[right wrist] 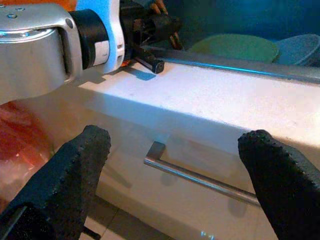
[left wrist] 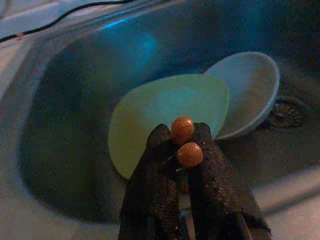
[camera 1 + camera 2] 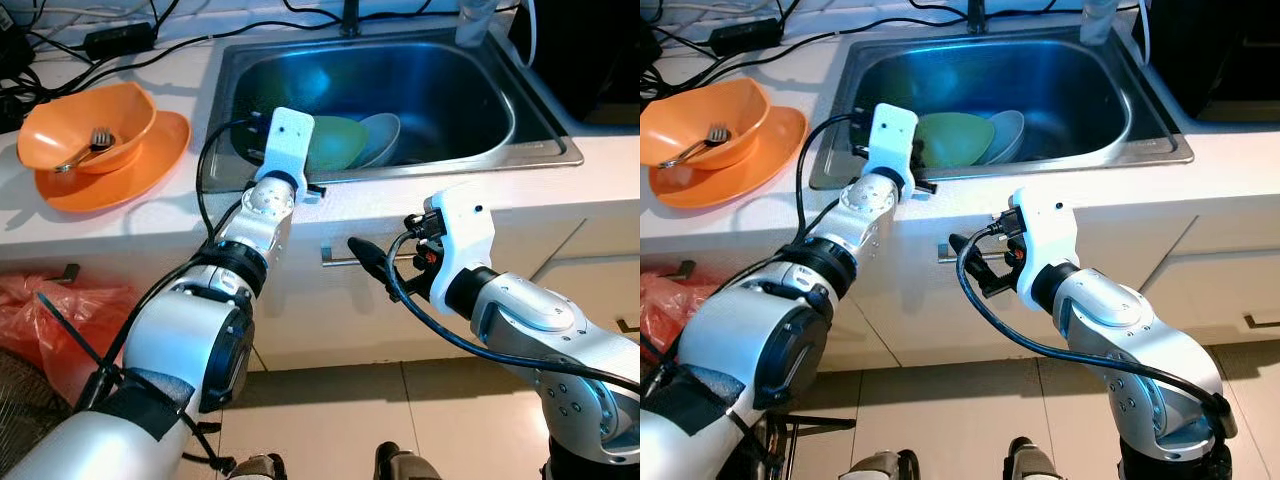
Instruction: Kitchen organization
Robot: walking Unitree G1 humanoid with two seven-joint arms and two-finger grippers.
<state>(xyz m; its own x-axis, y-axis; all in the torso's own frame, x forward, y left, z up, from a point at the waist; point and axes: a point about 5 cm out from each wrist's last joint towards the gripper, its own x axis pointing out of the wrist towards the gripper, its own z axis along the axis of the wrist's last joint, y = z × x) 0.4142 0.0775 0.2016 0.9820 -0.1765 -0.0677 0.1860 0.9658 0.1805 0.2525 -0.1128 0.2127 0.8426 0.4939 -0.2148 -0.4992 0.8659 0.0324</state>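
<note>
Left hand (image 2: 182,145), fingers pressed together on a pair of wooden chopsticks, hovers over the sink (image 3: 540,150); it should stay shut above the green plate (image 2: 165,112) at twelve o'clock. Right hand (image 1: 175,175) waits wide open, empty, by the drawer handle (image 1: 200,176).

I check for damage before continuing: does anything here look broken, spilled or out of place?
Nothing looks broken or spilled. The green plate leans on the grey bowl in the sink, and a fork rests in the orange bowl.

A pale green round plastic plate (image 2: 165,107) leans tilted inside the stainless steel sink (image 3: 440,90), overlapping a light grey-blue bowl (image 2: 250,90) beside it. An orange bowl (image 3: 85,125) holding a metal fork (image 3: 85,148) sits on an orange plate (image 3: 140,170) on the counter (image 3: 600,160).
</note>
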